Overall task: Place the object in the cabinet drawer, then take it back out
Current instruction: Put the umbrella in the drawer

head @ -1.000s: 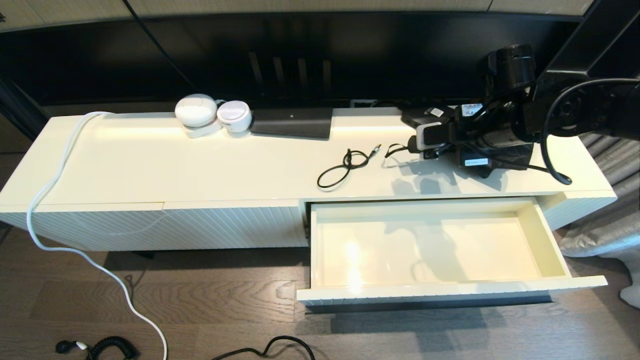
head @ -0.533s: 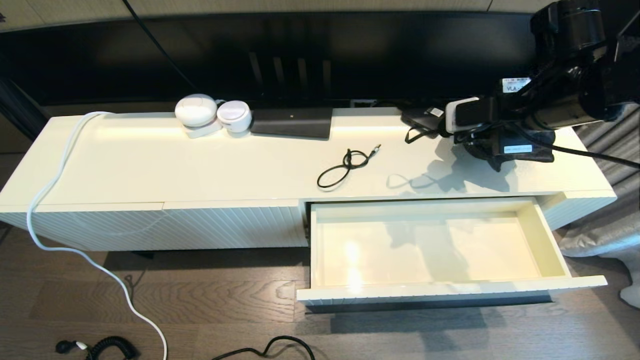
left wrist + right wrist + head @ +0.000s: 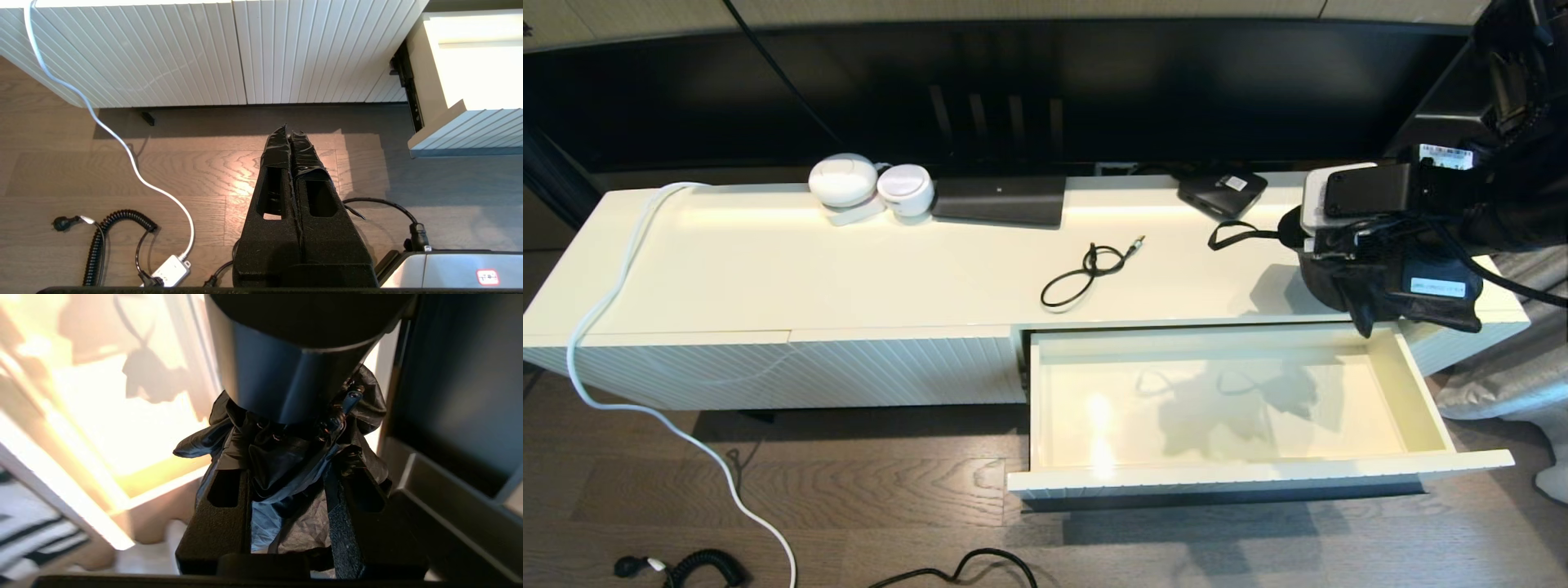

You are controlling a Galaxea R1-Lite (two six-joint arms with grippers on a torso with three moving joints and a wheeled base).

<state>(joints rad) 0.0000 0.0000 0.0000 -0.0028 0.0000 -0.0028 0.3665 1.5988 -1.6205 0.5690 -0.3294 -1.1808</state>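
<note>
The cabinet drawer [image 3: 1421,384] stands pulled out at the cabinet's right, its glossy cream interior bare apart from shadows. Its ribbed front [image 3: 470,130] also shows in the left wrist view. My right gripper [image 3: 1372,245] hangs over the cabinet top's front right edge, above the drawer's back right corner. It is shut on a black object [image 3: 1331,282], a dark cylinder [image 3: 286,367] with crumpled black fabric and a strap loop [image 3: 1233,237]. Its fingers [image 3: 220,514] clamp the fabric on both sides. My left gripper [image 3: 289,132] is shut and empty, high over the wooden floor left of the drawer.
On the cabinet top lie a thin black cable [image 3: 1086,273], two white round devices [image 3: 843,180], a flat black box [image 3: 1001,200] and a small black box [image 3: 1221,192]. A white cord [image 3: 605,310] runs down to the floor. Black cables [image 3: 98,241] lie on the floor.
My right gripper has carried the black object to the right and toward the cabinet's front edge. Its shadow now falls inside the drawer. The left arm has not moved.
</note>
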